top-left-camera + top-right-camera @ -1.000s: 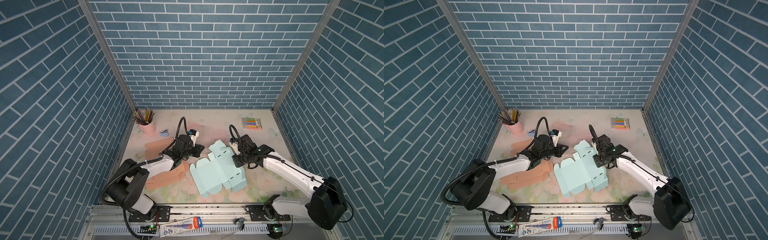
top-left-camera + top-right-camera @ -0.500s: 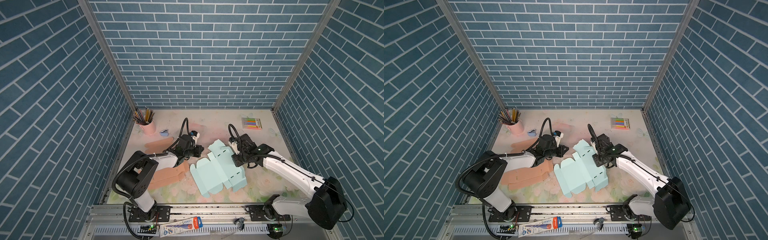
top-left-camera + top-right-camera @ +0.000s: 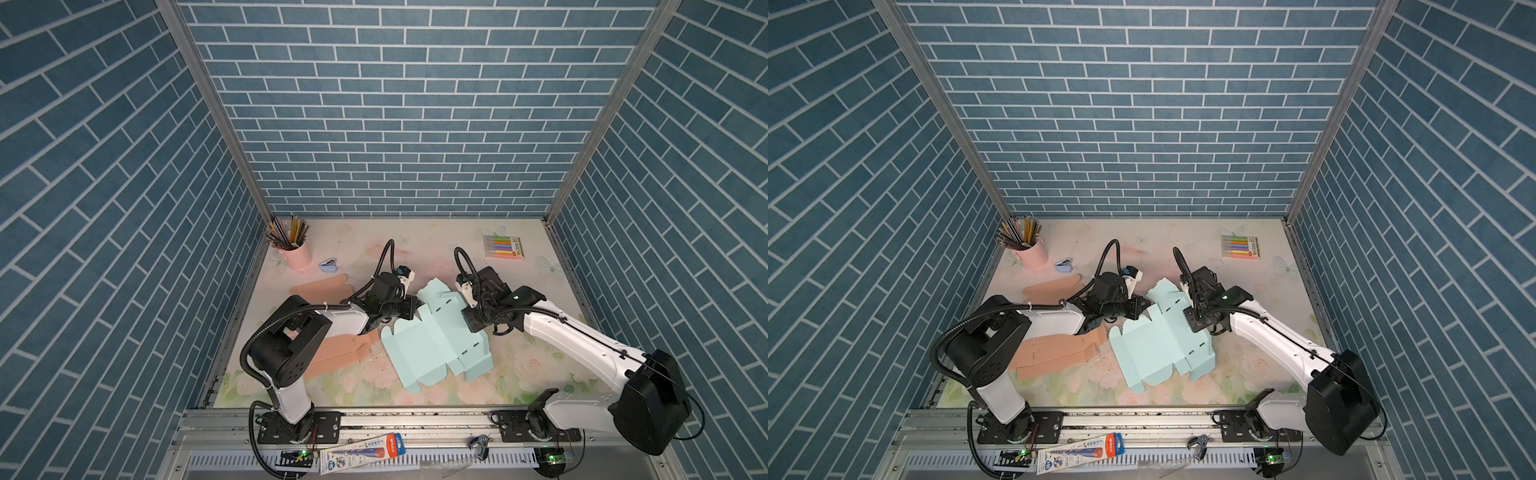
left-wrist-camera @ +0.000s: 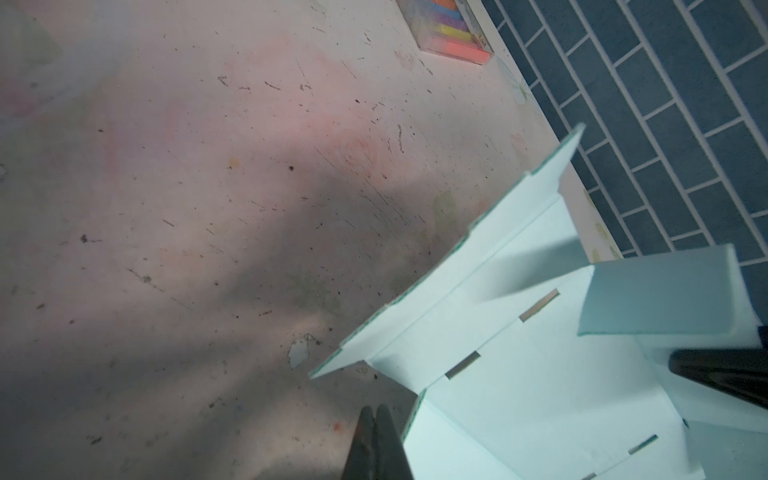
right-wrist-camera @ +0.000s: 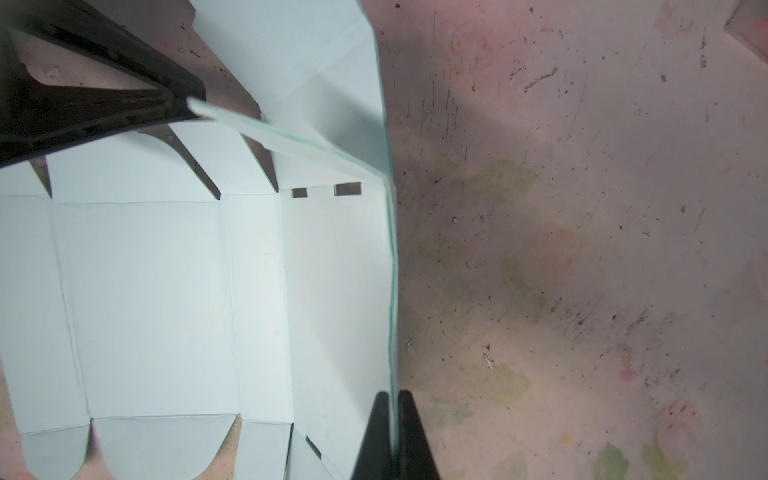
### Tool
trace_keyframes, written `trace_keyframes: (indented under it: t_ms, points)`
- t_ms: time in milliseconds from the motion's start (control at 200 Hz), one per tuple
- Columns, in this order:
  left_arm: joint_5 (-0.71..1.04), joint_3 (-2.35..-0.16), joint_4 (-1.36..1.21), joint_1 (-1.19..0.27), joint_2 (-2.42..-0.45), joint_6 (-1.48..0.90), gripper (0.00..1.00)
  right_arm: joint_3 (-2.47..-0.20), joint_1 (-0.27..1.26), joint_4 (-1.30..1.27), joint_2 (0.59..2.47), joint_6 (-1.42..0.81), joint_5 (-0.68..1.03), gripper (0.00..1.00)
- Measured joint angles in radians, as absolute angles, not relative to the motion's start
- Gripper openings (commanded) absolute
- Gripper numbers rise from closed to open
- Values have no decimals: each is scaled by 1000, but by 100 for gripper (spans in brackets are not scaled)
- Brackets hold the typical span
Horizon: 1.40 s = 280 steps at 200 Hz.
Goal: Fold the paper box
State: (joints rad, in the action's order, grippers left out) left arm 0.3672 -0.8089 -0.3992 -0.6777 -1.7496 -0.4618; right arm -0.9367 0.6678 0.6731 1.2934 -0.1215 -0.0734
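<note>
On table (image 3: pixel 415 249) centre, paper box (image 3: pixel 432 349) lies mostly flat, long axis far-to-near. Your right gripper (image 5: pixel 392 395) clamps its raised right edge panel. Your left gripper (image 4: pixel 375 409) closed, nothing seen between jaws, tips just beside far-left flap.

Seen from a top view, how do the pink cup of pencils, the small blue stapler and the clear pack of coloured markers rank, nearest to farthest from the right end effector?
From the right end effector:
1. Clear pack of coloured markers, back right.
2. Small blue stapler, back left.
3. Pink cup of pencils, back-left corner.
</note>
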Motion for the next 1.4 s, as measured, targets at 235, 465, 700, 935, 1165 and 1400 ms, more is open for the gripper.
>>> trace_keyframes:
  t_ms: [235, 465, 700, 935, 1165, 1400]
  points:
    - [362, -809, -398, -708, -1749, -462, 0, -937, 675, 672, 1298, -120, -89, 0]
    - [362, -796, -402, -740, -1738, -471, 0, -950, 699, 675, 1336, -103, -127, 0]
    - [360, -796, -403, -779, -1737, -482, 0, -972, 763, 673, 1370, -88, -190, 0]
    - [355, -794, -403, -784, -1721, -486, 0, -972, 818, 667, 1389, -63, -257, 0]
    - [356, -770, -403, -783, -1687, -486, 0, -972, 888, 641, 1395, -27, -326, 0]
    - [357, -737, -398, -756, -1619, -484, 0, -967, 925, 612, 1393, 2, -391, 0]
